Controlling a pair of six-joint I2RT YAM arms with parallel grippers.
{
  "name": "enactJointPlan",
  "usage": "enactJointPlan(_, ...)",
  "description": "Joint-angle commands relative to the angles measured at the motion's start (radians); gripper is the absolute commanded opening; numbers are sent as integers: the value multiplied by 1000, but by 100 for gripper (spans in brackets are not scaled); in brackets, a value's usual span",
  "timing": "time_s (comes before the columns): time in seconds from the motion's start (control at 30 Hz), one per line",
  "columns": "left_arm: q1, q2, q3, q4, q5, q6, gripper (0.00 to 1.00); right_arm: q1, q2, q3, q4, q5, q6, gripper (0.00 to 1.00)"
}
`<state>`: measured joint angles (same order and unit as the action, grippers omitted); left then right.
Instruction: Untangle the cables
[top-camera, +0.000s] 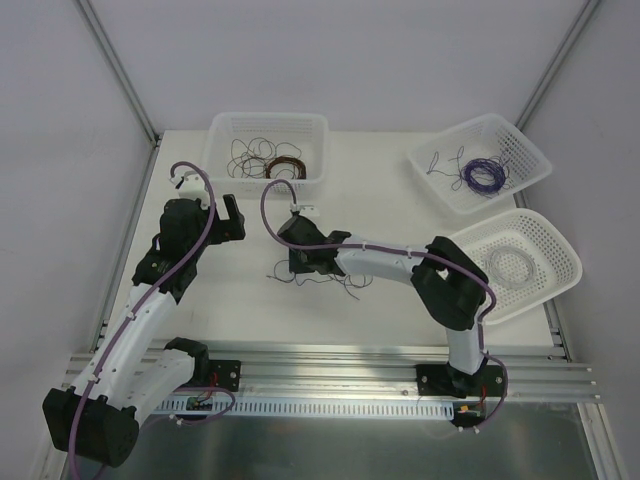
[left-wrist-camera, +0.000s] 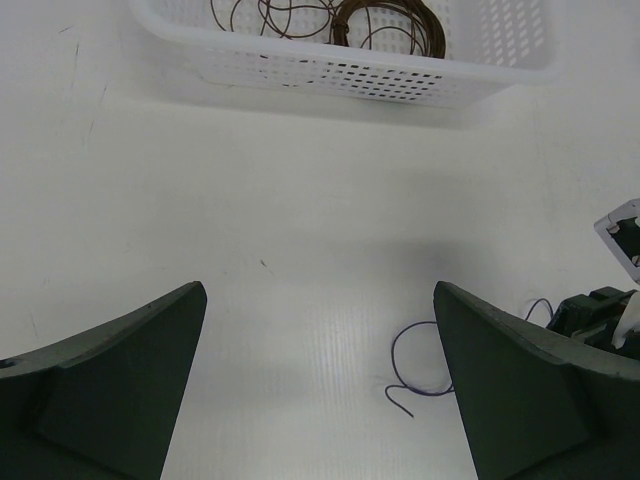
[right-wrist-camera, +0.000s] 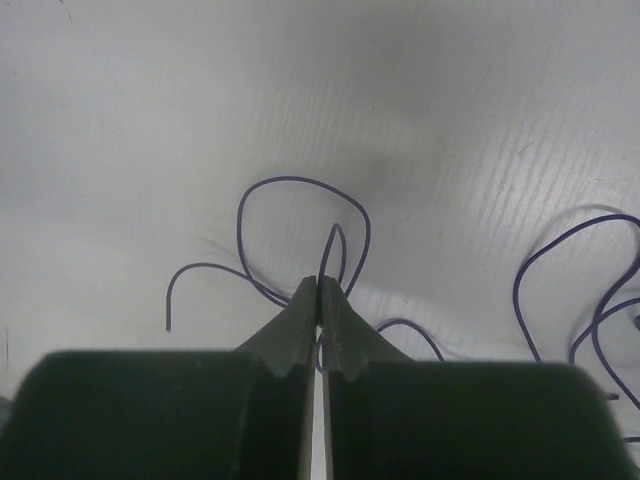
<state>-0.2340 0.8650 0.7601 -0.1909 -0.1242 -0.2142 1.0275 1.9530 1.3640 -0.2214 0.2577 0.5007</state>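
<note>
The cables are a loose clump of hair-thin purple and dark wires on the white table, mid-scene. My right gripper is low over the clump's left part. In the right wrist view its jaws are shut on a purple strand of the cables, which loops out past the tips; more strands curl to the right. My left gripper hovers to the left, open and holding nothing. One purple wire end lies on the table by its right finger.
A white basket with brown wires and a brown coil stands at the back. At the right, one basket holds a purple coil, and a nearer basket a whitish coil. A metal rail runs along the near edge.
</note>
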Motion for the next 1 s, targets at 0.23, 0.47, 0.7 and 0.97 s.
enactJointPlan(0.23,12,2,-4,39,17,-13,99,0,-268,139,-104,38,-281,1)
enactJointPlan(0.47,15,-3,-4,41,31,-16,99,-32,-408,306,-219,1,-488,1)
enactJointPlan(0.7,18,0,-7,42,44,-16,99,-128,-506,411,-237,3,-657,1)
enactJointPlan(0.97,16,5,-8,42,60,-16,99,-343,-555,471,-234,-8,-775,1)
